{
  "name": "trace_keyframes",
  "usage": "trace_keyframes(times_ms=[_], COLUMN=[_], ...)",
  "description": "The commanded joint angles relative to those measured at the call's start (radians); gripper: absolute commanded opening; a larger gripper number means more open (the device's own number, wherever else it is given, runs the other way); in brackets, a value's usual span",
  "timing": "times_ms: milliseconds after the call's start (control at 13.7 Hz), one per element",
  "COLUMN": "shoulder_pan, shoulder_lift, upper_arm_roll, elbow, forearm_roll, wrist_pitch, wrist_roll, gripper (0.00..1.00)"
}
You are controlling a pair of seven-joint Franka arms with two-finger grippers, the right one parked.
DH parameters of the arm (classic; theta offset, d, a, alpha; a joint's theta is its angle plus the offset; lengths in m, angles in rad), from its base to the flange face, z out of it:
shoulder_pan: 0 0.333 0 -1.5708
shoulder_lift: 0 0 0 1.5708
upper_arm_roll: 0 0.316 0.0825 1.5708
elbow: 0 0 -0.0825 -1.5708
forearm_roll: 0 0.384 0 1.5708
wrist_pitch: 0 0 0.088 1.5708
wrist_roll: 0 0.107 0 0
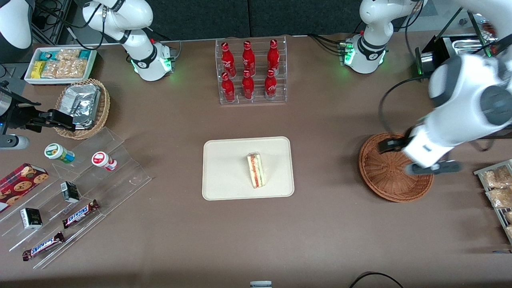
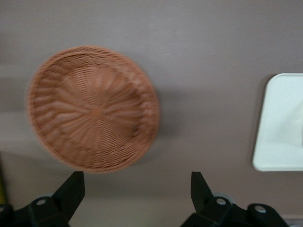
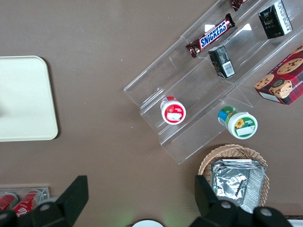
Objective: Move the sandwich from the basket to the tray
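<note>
Brown tabletop fills the scene, crowded at both ends with snack displays and with a clear rack of red bottles set farther from the front camera than the tray. At the middle lies the cream tray, and on it, toward the working arm's end, rests the sandwich, its red, orange and green layers showing. Toward the working arm's end of the table sits the round reddish-brown basket, nothing inside it. Above the basket hangs the gripper, its black fingers spread wide apart and holding nothing. From the wrist camera, the basket lies just ahead of the fingertips, while the tray's rounded corner shows well apart from them, off to one side.
</note>
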Motion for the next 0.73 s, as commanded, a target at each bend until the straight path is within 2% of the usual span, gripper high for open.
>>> trace_keyframes(times_ms=[0,291,656], shoulder_pan=[0.072,0.127,0.129], shoulder_lift=[-0.113,-0.162,-0.185], upper_arm_roll=[-0.008,-0.002,0.0], elbow=[-0.052,-0.041,-0.027], forearm_roll=[-0.025,-0.025,-0.025], wrist_pitch=[-0.028,-0.057,-0.057], wrist_roll=[0.081,0.113,0.104], gripper=[0.99,0.99,0.99])
